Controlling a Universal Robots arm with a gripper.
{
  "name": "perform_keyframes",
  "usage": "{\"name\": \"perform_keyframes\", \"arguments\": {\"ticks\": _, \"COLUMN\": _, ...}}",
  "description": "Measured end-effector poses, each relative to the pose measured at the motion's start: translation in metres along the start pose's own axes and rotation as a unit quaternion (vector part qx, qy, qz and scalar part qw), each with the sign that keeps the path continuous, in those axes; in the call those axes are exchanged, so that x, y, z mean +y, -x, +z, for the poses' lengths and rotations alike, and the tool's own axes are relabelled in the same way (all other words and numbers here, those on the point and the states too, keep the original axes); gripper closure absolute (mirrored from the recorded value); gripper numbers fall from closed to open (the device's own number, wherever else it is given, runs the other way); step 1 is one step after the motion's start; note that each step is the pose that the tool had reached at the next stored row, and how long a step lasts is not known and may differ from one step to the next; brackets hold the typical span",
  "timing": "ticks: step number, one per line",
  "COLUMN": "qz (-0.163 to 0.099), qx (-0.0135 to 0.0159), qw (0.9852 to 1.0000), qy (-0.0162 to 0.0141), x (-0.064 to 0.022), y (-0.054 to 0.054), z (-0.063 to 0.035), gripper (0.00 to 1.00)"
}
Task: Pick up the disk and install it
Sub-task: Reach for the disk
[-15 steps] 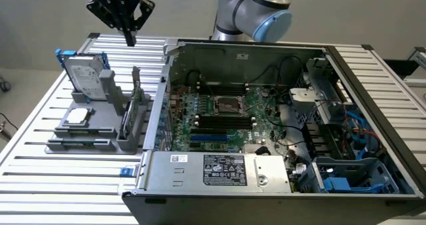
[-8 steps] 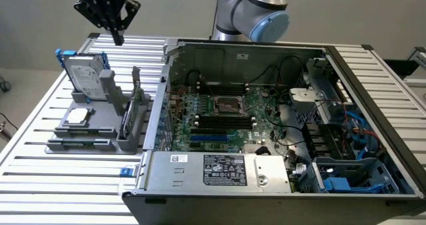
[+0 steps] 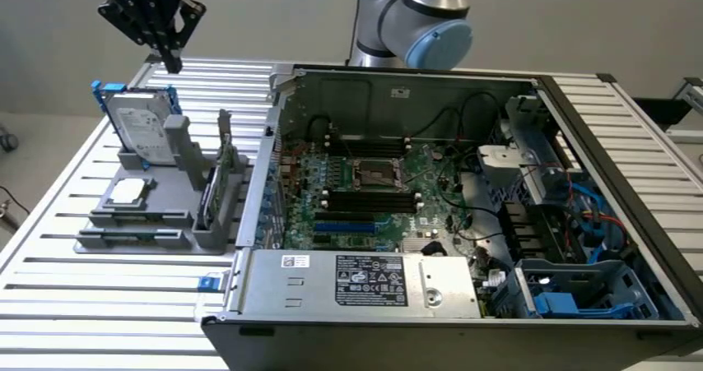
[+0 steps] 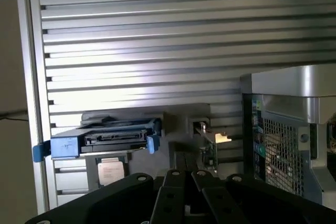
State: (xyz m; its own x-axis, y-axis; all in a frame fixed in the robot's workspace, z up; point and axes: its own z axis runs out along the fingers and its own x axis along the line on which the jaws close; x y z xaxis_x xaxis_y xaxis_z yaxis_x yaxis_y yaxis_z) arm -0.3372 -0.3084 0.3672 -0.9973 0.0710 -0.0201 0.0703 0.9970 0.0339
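Observation:
The disk stands upright on its edge in a grey holder at the exterior view's left; it is silver with a white label and a blue frame. My gripper hangs above and slightly behind the disk, apart from it, fingers shut with nothing between them. In the wrist view the disk appears edge-on with its blue frame, beyond my dark fingers.
The holder also carries a small square processor chip and an upright card. The open computer case fills the exterior view's right, with a motherboard, a grey power-supply box and a blue drive bay. Slatted aluminium table.

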Motion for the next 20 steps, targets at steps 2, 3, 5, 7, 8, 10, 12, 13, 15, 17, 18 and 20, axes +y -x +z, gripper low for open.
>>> {"name": "perform_keyframes", "arguments": {"ticks": 2, "qz": 0.0, "qx": 0.0002, "qw": 1.0, "qy": -0.0025, "x": 0.0024, "y": -0.009, "z": 0.0005, "gripper": 0.89}}
{"name": "perform_keyframes", "arguments": {"ticks": 3, "qz": 0.0, "qx": 0.0004, "qw": 1.0, "qy": -0.0038, "x": 0.0035, "y": -0.014, "z": 0.0006, "gripper": 0.89}}
{"name": "perform_keyframes", "arguments": {"ticks": 5, "qz": 0.0, "qx": 0.0009, "qw": 1.0, "qy": -0.0067, "x": 0.0057, "y": -0.023, "z": 0.001, "gripper": 0.89}}
{"name": "perform_keyframes", "arguments": {"ticks": 7, "qz": 0.0, "qx": 0.0012, "qw": 0.9999, "qy": -0.0101, "x": 0.0069, "y": -0.032, "z": 0.0014, "gripper": 0.89}}
{"name": "perform_keyframes", "arguments": {"ticks": 8, "qz": 0.0, "qx": 0.0011, "qw": 0.9999, "qy": -0.0118, "x": 0.007, "y": -0.037, "z": 0.0016, "gripper": 0.89}}
{"name": "perform_keyframes", "arguments": {"ticks": 10, "qz": 0.0, "qx": 0.0011, "qw": 0.9999, "qy": -0.0151, "x": 0.007, "y": -0.046, "z": 0.0019, "gripper": 0.89}}
{"name": "perform_keyframes", "arguments": {"ticks": 12, "qz": 0.0, "qx": 0.0011, "qw": 0.9998, "qy": -0.0184, "x": 0.0069, "y": -0.055, "z": 0.0022, "gripper": 0.89}}
{"name": "perform_keyframes", "arguments": {"ticks": 13, "qz": 0.0, "qx": 0.001, "qw": 0.9998, "qy": -0.02, "x": 0.0069, "y": -0.059, "z": 0.0025, "gripper": 0.89}}
{"name": "perform_keyframes", "arguments": {"ticks": 15, "qz": 0.0, "qx": 0.0011, "qw": 0.9997, "qy": -0.0232, "x": 0.0068, "y": -0.069, "z": 0.0029, "gripper": 0.89}}
{"name": "perform_keyframes", "arguments": {"ticks": 17, "qz": -0.001, "qx": 0.0014, "qw": 0.9997, "qy": -0.0261, "x": 0.0065, "y": -0.077, "z": 0.0033, "gripper": 0.89}}
{"name": "perform_keyframes", "arguments": {"ticks": 18, "qz": -0.001, "qx": 0.0017, "qw": 0.9996, "qy": -0.0271, "x": 0.0065, "y": -0.081, "z": 0.0035, "gripper": 0.89}}
{"name": "perform_keyframes", "arguments": {"ticks": 20, "qz": -0.001, "qx": 0.0022, "qw": 0.9996, "qy": -0.028, "x": 0.0074, "y": -0.087, "z": 0.0035, "gripper": 0.89}}
